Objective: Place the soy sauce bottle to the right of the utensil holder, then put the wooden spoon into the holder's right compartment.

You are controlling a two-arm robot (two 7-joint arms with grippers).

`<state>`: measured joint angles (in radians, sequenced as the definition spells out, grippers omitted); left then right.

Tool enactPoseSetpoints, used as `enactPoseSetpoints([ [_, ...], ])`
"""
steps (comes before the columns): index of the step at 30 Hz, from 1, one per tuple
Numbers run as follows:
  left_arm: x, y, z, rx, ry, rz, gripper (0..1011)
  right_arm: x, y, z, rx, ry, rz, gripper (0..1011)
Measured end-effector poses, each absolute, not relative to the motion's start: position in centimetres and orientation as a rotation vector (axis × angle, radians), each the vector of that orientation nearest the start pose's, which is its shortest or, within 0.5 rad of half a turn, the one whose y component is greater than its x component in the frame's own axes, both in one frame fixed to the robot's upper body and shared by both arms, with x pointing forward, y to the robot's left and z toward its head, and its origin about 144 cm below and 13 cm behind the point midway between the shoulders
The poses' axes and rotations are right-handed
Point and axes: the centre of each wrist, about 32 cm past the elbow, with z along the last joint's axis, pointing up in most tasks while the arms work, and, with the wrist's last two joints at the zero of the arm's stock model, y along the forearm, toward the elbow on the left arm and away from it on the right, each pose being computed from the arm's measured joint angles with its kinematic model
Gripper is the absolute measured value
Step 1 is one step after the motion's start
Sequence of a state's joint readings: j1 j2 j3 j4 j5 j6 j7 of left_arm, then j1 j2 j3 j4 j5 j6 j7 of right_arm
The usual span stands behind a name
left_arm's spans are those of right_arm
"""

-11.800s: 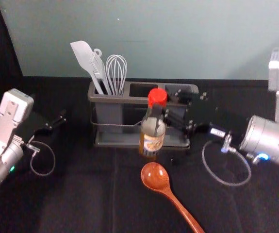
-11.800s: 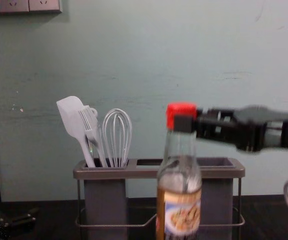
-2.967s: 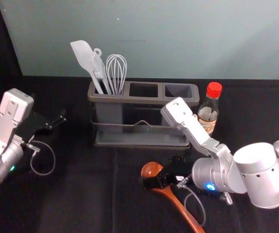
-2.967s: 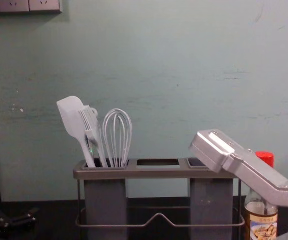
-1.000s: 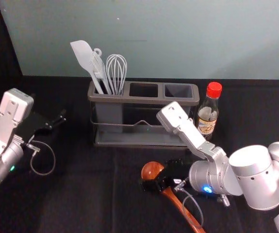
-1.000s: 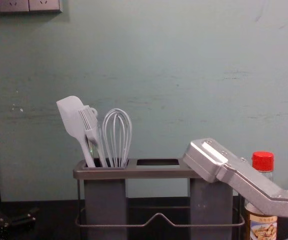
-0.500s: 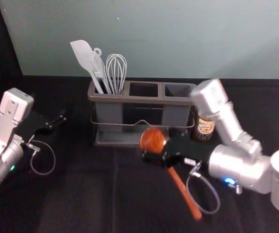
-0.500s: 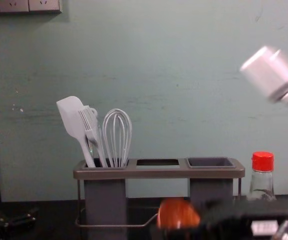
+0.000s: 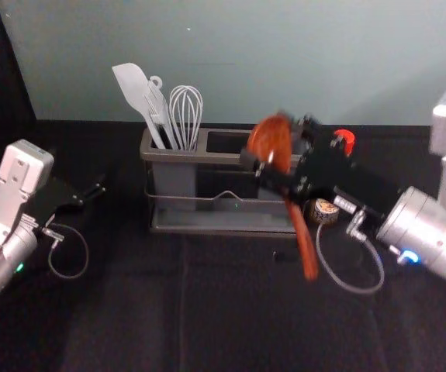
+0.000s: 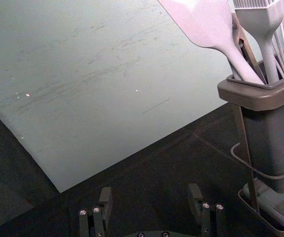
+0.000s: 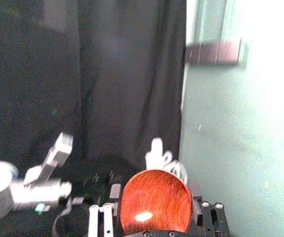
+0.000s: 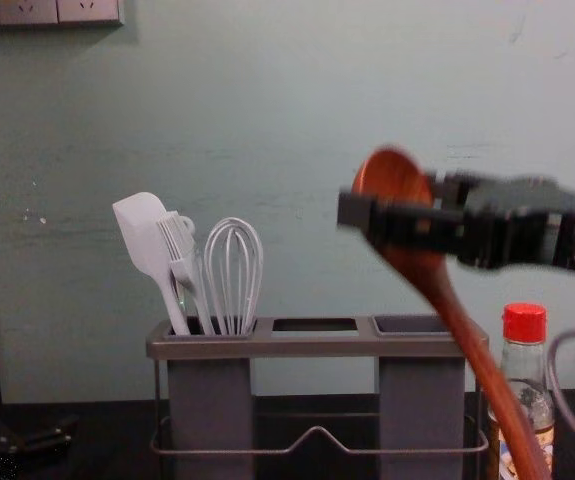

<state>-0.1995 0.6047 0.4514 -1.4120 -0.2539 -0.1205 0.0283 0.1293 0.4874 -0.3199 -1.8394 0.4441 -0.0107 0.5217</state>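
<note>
In the head view my right gripper (image 9: 281, 167) is shut on the wooden spoon (image 9: 271, 142) near its bowl, raised in front of the holder's right part. The chest view shows the spoon (image 12: 392, 176) bowl up, its handle slanting down to the right. The right wrist view has the spoon's bowl (image 11: 155, 202) between the fingers of my right gripper (image 11: 155, 205). The utensil holder (image 12: 317, 345) has its right compartment unfilled. The soy sauce bottle (image 12: 524, 360) stands upright just right of it. My left gripper (image 9: 102, 188) is parked at the left; its wrist view shows the left gripper (image 10: 149, 200) open.
A spatula (image 12: 144, 235), a brush (image 12: 179, 250) and a whisk (image 12: 234, 270) stand in the holder's left compartment. The wall (image 9: 285, 62) rises behind the black table (image 9: 129, 310). A cable (image 9: 347, 287) loops below my right wrist.
My right gripper has lifted the spoon off the table and carried it toward the holder, turning its handle downward. The left arm has stayed still, and the bottle has been moved to the holder's right end.
</note>
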Motion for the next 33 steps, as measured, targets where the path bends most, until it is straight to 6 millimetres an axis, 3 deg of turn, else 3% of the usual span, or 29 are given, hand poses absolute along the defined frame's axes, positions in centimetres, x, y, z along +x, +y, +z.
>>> enactPoseSetpoints([
  [7,48.9,31.0,114.0,0.304,-0.285,1.248,1005,47.8,-24.2,125.6,0.218,-0.301,-0.662,836],
  [15,48.9,31.0,114.0,0.304,-0.285,1.248,1005,49.8,-23.1,126.3,0.315,-0.377,-0.743,836],
  [33,48.9,31.0,114.0,0.304,-0.285,1.248,1005,55.3,-20.1,127.4,0.256,-0.446,-0.864,836],
])
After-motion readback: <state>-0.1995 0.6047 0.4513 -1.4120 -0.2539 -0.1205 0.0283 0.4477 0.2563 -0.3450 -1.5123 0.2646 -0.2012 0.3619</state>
